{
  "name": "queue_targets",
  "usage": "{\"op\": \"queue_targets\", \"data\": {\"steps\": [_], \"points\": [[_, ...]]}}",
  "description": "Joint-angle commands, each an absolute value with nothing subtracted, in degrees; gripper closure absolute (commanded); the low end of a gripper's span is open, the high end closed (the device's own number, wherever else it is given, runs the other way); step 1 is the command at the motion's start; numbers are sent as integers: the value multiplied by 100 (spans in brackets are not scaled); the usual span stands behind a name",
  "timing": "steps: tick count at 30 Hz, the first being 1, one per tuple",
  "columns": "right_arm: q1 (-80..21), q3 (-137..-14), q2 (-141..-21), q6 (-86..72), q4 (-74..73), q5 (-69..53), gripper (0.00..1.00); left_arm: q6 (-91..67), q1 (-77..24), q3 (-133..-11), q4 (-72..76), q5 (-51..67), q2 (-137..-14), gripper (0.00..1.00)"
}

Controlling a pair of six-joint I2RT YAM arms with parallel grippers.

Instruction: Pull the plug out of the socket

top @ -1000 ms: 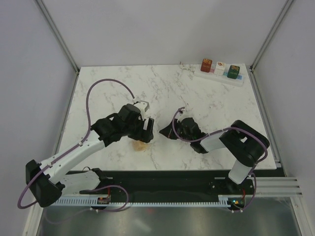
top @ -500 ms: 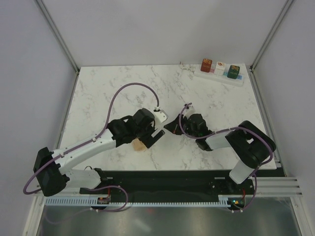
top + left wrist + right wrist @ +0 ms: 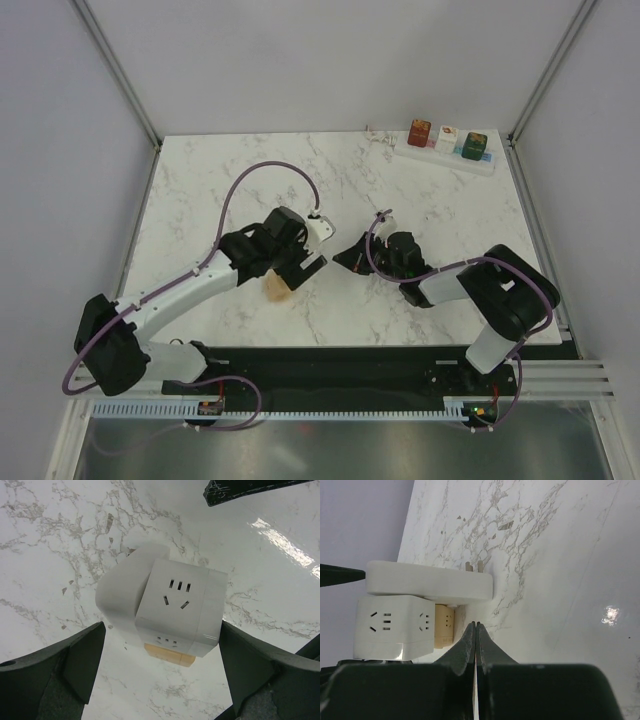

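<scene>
While the left pincer (image 3: 161, 630) holds the plug (image 3: 175, 605) and socket between its spread fingers, the right pincer (image 3: 475, 630) lies pressed together near its right.

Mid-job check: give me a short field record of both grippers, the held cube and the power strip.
left gripper: open, holding the white cube and the pronged white piece, fingers against them
right gripper: shut, empty, tips toward the tan block
white cube: outlets up, tan block against it
pronged white piece: beside the cube, prongs bare
power strip: far right corner, three cubes on it
</scene>
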State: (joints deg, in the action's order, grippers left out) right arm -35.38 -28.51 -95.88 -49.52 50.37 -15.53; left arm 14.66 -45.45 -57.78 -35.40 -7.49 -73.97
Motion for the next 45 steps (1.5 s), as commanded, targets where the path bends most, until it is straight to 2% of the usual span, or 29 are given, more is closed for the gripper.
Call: {"op": "queue_targets", "data": {"steps": [1, 9, 12, 16, 21, 25, 29, 33, 37, 42, 45], "points": [[-3524, -2821, -9642, -4975, 5396, -1679, 100, 1951, -4167, -5906, -3323, 374, -7444, 0], [-3524, -2821, -9677, -4983, 5432, -1679, 100, 1961, -3797, -6091, -3296, 773, -8138, 2], [-3524, -2830, -9703, -4992, 5432, -1705, 100, 1689, -3604, -6170, -3287, 1089, -8209, 9], [-3524, -2848, -9738, -5018, 5484, -1731, 100, 1223, -3087, -6196, -3252, 1975, -8261, 31], [-3524, -2891, -9835, -5010, 5660, -1977, 100, 809, -2857, -6135, -3199, 2373, -8367, 37], [-3525, -3041, -10098, -5071, 5827, -2337, 97, 589, -2594, -6152, -3173, 2469, -8376, 36], [-3524, -3146, -10327, -5177, 6081, -2566, 93, 274, -2102, -6249, -3182, 2662, -8420, 28], [-3524, -3199, -10441, -5194, 6152, -2680, 89, 80, -1504, -6337, -3199, 3207, -8692, 25], [-3533, -3278, -10582, -5212, 6205, -2795, 81, 53, -969, -6416, -3243, 3706, -9183, 25], [-3551, -3384, -10714, -5229, 6231, -2927, 77, -254, -318, -6408, -3016, 4385, -9545, 29], [-3568, -3454, -10802, -5238, 6231, -2971, 75, -457, -54, -6346, -2866, 4247, -9545, 26]]}}
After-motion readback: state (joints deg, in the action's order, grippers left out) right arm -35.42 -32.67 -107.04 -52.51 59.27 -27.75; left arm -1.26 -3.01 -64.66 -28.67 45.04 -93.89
